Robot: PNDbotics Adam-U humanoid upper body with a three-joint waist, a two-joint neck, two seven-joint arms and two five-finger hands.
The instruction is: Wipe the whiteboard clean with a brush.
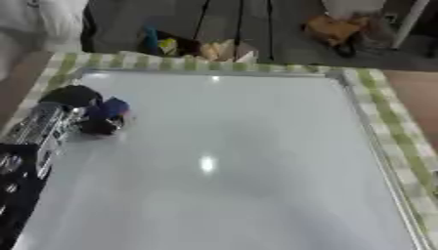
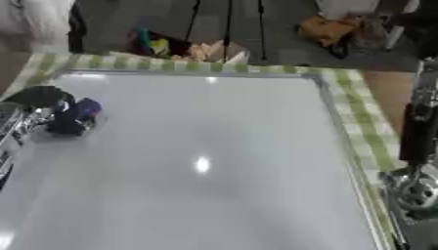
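A green-and-white checked cloth (image 1: 389, 114) covers the table beneath a large whiteboard (image 1: 231, 161), whose surface shows only glare. The brush (image 1: 109, 108), blue-topped, sits on the board near its far left corner, clasped in the curled fingers of the left hand (image 1: 85, 110). The right arm (image 2: 419, 146) stands beyond the board's right edge; its hand cannot be made out.

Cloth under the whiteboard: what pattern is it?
Green-and-white checked cloth bordering the whiteboard; clearest in the left eye view.
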